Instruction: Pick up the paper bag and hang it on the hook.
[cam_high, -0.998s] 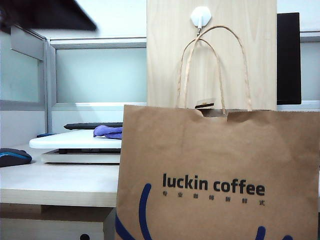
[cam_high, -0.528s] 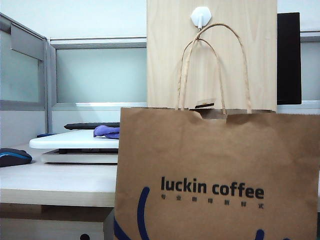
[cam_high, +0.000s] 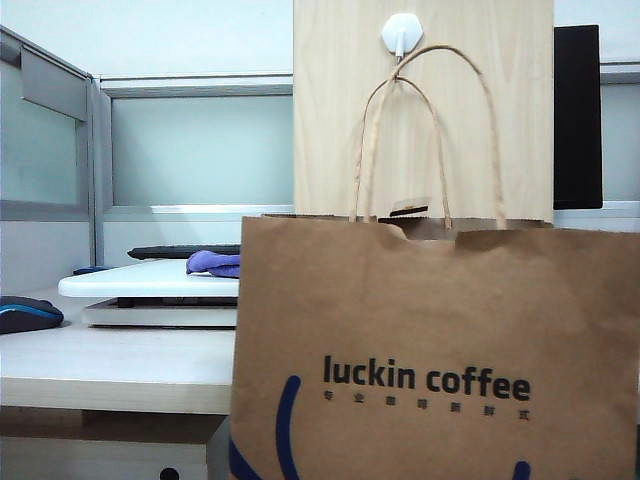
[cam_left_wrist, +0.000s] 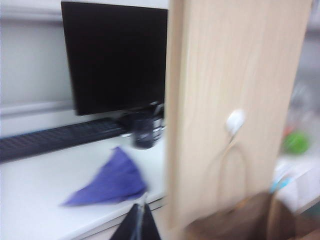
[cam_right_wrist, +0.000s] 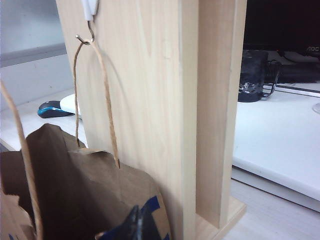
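One paper bag (cam_high: 435, 340) is seen hung by one handle on one hook (cam_high: 401, 32), while the left pincer (cam_left_wrist: 139, 224) and right pincer (cam_right_wrist: 138, 225) are closed, holding nothing.

Probably an office: monitor (cam_left_wrist: 115, 55), keyboard (cam_left_wrist: 55, 137), mouse (cam_high: 28, 313), partitions (cam_high: 55, 150).

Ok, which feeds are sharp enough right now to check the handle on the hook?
Exterior view: sharp, evenly lit, the hook clear. Right wrist view: sharp, the handle readable on the prong. Left wrist view: motion-blurred throughout, the hook a white smear.
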